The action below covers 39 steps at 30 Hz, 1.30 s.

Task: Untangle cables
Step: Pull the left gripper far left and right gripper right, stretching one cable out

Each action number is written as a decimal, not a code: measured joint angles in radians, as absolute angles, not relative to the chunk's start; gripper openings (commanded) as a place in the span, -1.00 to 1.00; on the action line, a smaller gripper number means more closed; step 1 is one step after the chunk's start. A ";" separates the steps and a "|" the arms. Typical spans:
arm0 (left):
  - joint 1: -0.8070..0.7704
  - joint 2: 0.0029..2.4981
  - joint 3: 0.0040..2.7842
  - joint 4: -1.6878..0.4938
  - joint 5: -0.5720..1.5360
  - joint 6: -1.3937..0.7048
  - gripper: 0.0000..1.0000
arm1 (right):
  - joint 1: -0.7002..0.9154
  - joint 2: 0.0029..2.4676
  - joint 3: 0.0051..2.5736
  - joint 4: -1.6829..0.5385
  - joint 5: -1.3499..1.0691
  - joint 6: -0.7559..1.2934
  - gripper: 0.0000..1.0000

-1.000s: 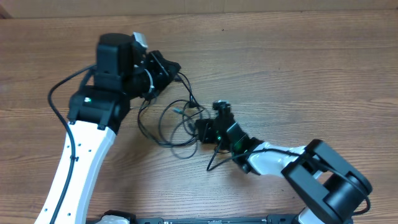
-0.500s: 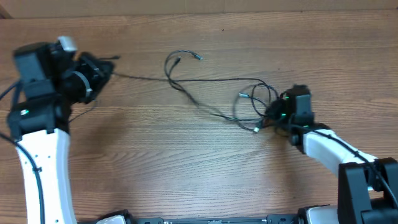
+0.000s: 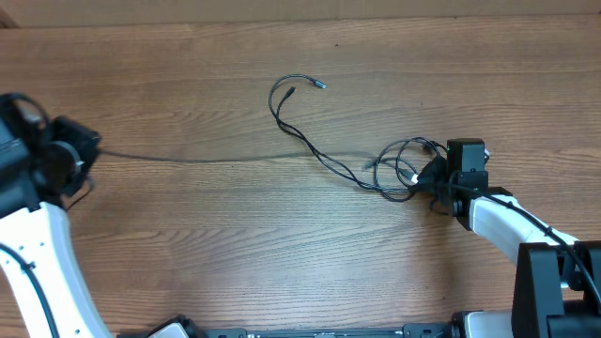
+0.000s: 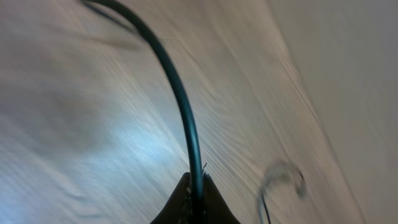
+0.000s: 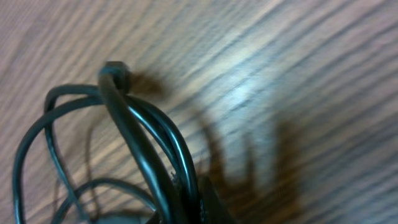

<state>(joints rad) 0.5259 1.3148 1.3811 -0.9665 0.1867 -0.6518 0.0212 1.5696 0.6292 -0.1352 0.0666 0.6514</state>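
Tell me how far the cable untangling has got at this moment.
Done: one cable runs straight out to the left gripper, shut on it. In hand: the right gripper clamps the bunched loops. Left: those loops overlap, and a curled strand joins them, so separation isn't finished.

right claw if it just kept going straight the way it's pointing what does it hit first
Probably the table top: the right claw points mostly down, tilted left, shut on the bunched cables' loops, which lie just left of its tips. Past them, bare table; its height is unclear.
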 measured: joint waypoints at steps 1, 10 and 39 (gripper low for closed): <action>0.567 1.315 1.385 -0.969 0.172 -0.655 -0.92 | 0.021 1.570 0.629 -0.142 0.080 0.651 -0.92; 0.833 1.314 1.503 -0.973 0.190 -0.674 -0.92 | 0.021 1.570 0.629 -0.157 0.139 0.651 -0.92; 0.834 1.745 2.016 -1.391 -0.025 -0.670 -0.91 | 0.021 1.561 0.629 -0.219 0.138 0.651 -0.92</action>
<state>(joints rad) 0.8337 1.7451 2.0159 -1.3911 -0.0246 -0.6697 0.0208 1.5612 0.6292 -0.2192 0.1375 0.6510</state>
